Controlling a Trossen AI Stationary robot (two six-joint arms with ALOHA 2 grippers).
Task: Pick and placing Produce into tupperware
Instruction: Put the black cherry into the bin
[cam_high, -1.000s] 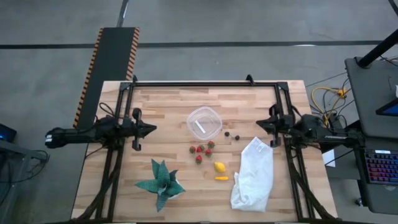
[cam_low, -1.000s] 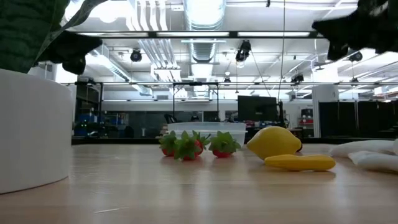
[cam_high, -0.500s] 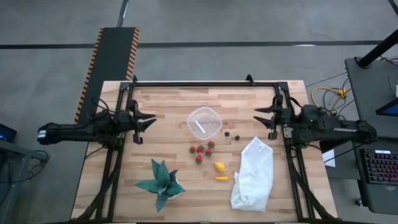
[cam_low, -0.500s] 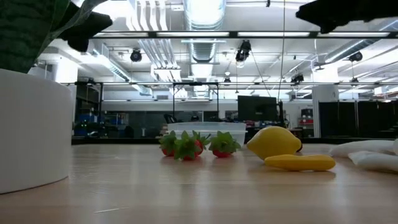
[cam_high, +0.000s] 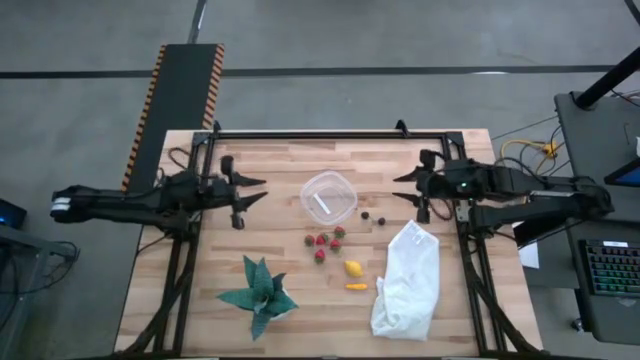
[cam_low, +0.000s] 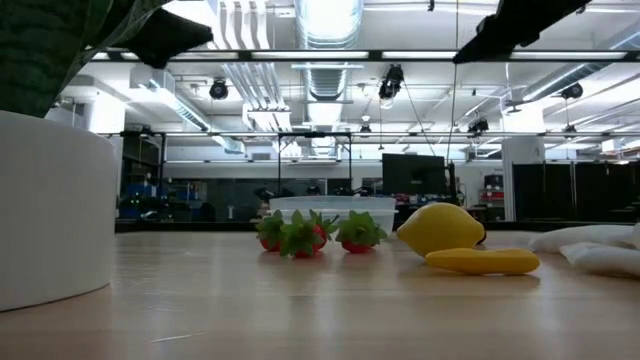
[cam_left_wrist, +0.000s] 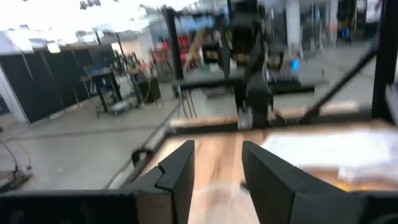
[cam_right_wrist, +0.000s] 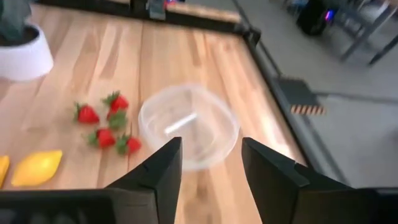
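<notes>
Currently both grippers, left gripper (cam_high: 250, 188) and right gripper (cam_high: 403, 187), partly open, flanking tupperware (cam_high: 328, 197).

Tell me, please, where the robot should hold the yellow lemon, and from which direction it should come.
Grip the lemon across its short middle, coming straight down from above. It lies on its side on the table, its pointed ends slanting, so the fat belly gives the best hold. It has bare wood around it: the strawberries and the orange piece lie apart. The open right tool looks nearer.

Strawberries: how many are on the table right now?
5 strawberries, clustered on the table between the tupperware and the lemon; none inside the tub.
</notes>
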